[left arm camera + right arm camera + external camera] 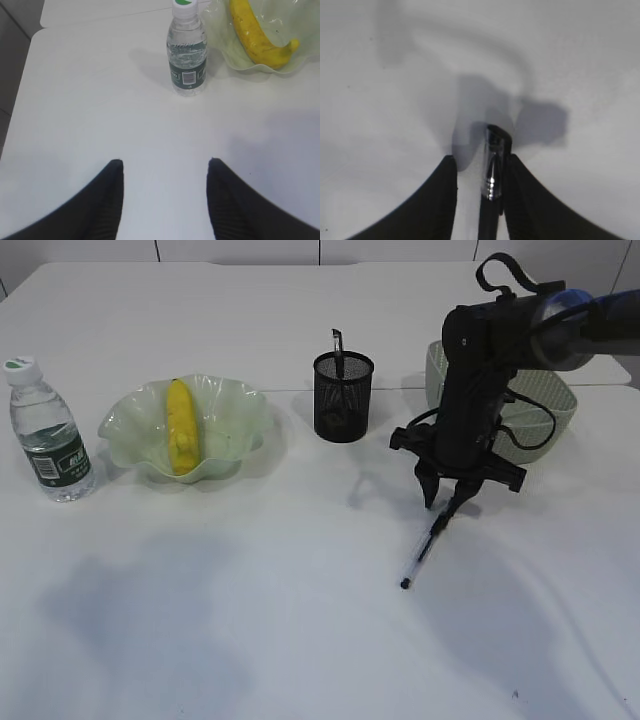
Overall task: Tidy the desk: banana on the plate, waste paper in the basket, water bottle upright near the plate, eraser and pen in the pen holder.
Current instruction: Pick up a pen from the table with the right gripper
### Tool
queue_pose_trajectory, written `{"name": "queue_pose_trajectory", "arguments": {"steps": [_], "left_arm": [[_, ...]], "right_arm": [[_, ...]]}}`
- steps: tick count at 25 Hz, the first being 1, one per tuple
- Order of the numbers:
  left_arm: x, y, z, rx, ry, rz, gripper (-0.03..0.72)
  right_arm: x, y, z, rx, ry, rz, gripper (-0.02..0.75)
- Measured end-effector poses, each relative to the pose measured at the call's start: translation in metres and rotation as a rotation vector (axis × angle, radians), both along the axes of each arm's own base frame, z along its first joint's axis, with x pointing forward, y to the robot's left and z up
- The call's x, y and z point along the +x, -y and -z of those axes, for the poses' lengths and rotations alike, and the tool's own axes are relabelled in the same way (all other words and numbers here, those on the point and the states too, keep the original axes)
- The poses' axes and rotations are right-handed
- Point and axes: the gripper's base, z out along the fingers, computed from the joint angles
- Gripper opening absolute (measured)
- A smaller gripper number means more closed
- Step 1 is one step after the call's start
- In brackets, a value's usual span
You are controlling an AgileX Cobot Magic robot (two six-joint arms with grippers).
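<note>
The desk, a broad white tabletop, is carrying everything here, and most of the tidying is looking done. Toward the back right corner the pale green woven waste basket is sitting half hidden behind the black right arm; whether paper is inside it cannot be told. Over on the left side the translucent green wavy-edged plate is holding the yellow banana, and just beside it, near the left edge, the clear plastic water bottle with the green label is standing upright. In the middle, toward the back, the black mesh pen holder is standing with something dark poking out of its top; the eraser cannot be made out.

So the pen step is the one in hand. The right gripper is pointing down with its jaws still part open around the upper end of the clear-barrelled black pen, which is lying on the desk right of centre. The left gripper is hovering high near the left edge, jaws apart and holding nothing.

Next, by my reading, comes a grip, a lift, a carry leftward and back to the holder, and a drop with the pen hanging near vertical to clear that narrow rim.
</note>
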Motion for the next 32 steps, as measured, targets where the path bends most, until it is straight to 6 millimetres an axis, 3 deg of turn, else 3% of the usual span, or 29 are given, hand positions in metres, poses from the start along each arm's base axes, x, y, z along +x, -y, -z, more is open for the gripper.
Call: {"name": "queue_pose_trajectory", "arguments": {"steps": [32], "left_arm": [[0.0000, 0.0000, 0.0000, 0.000, 0.000, 0.000, 0.377]], "right_arm": [[0.0022, 0.0021, -0.0002, -0.029, 0.023, -0.080, 0.237]]}}
